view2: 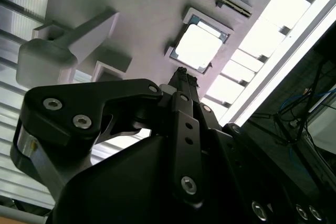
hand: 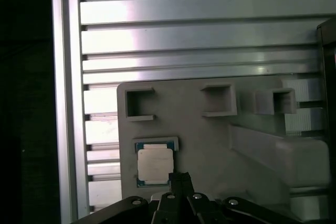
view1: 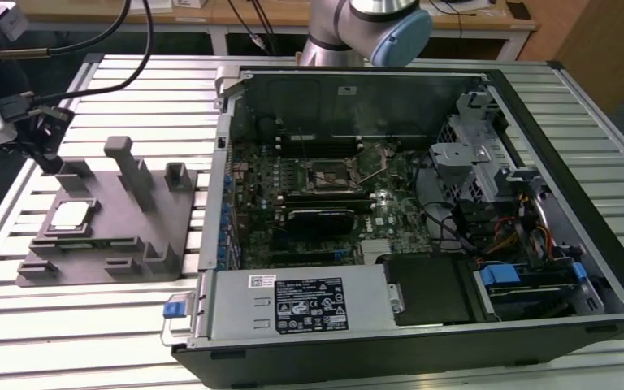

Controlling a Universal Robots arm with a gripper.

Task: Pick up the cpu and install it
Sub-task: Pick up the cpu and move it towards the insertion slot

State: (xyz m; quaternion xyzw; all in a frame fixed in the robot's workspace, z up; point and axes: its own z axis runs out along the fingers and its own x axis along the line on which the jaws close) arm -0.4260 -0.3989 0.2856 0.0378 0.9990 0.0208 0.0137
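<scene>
The cpu (view1: pixel 71 215), a small square chip with a pale metal top, lies flat in a shallow pocket of the grey moulded fixture (view1: pixel 127 244) on the exterior view's left. Both wrist views show it too: cpu (view2: pixel 202 45), cpu (hand: pixel 155 163). My gripper (view1: pixel 46 158) hangs above the fixture's far end, a little beyond the chip and apart from it. Its black fingers are pressed together with nothing between them, seen as gripper (view2: pixel 184 74) and gripper (hand: pixel 181 178). In the open computer case (view1: pixel 572 122), the motherboard's square socket (view1: pixel 328 172) sits with its lever raised.
Upright blocks (view1: pixel 123 158) rise from the fixture right beside the gripper. The case's metal wall (view1: pixel 217 187) stands between fixture and motherboard. A silver-grey power supply (view1: pixel 312 305) and drive bays with cables (view1: pixel 507 244) crowd the case. The slatted aluminium table (view1: pixel 74 325) lies around everything.
</scene>
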